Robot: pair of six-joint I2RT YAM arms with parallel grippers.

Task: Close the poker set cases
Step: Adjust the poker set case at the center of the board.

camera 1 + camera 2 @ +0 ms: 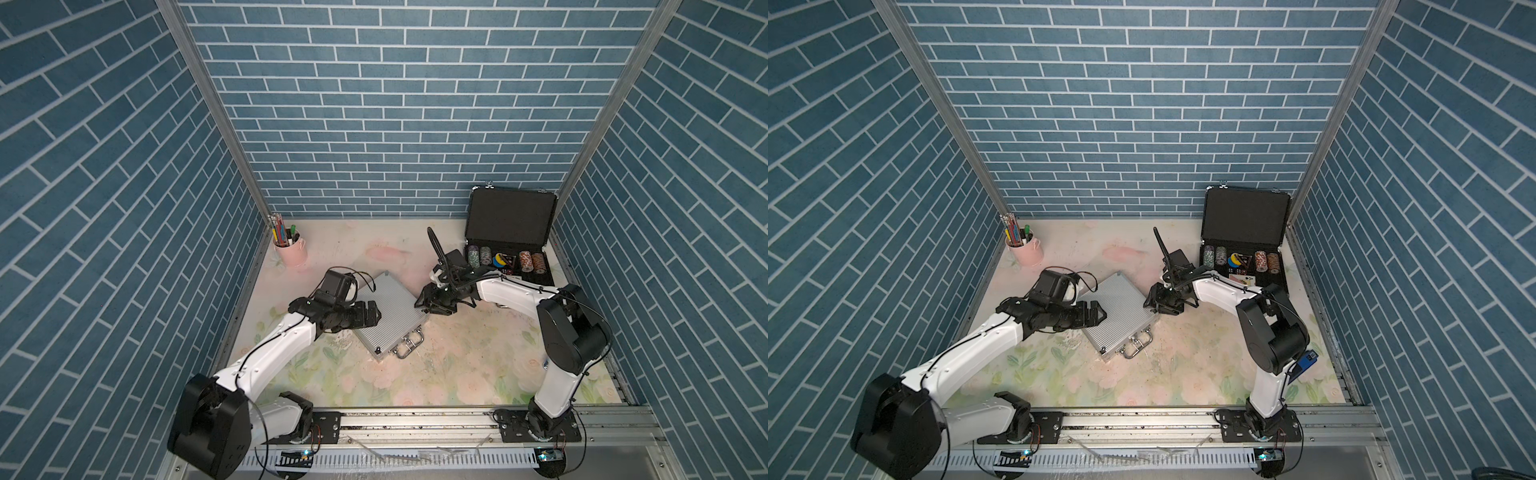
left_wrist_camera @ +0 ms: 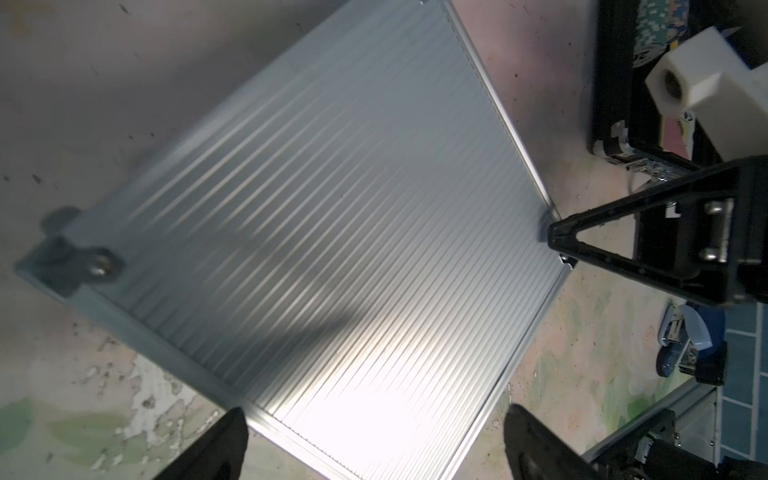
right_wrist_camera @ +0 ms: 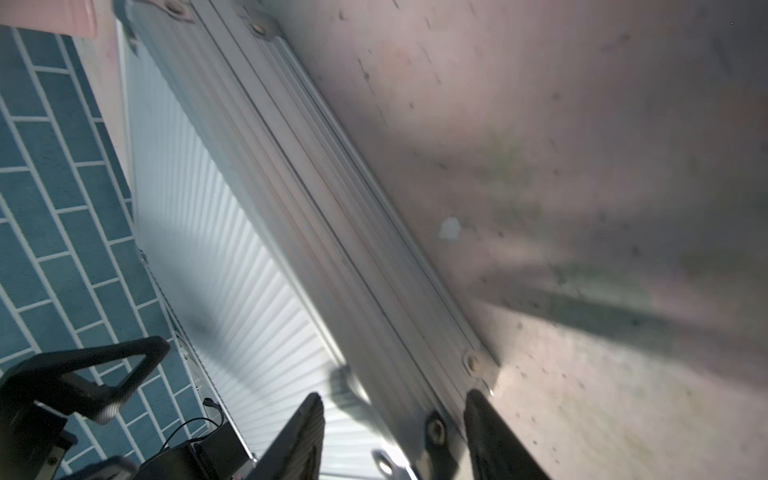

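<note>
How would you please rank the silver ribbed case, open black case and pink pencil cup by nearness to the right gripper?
1. Silver ribbed case, at the right gripper, in a top view.
2. Open black case, back right.
3. Pink pencil cup, back left.

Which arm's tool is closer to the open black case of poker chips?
Right. The right tool sits at the ribbed silver case's corner nearest the open black case; the left tool hovers over the silver case's far side.

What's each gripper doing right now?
Left gripper: open, holding nothing.
Right gripper: jaws around a corner of the silver case; grip cannot be told.
</note>
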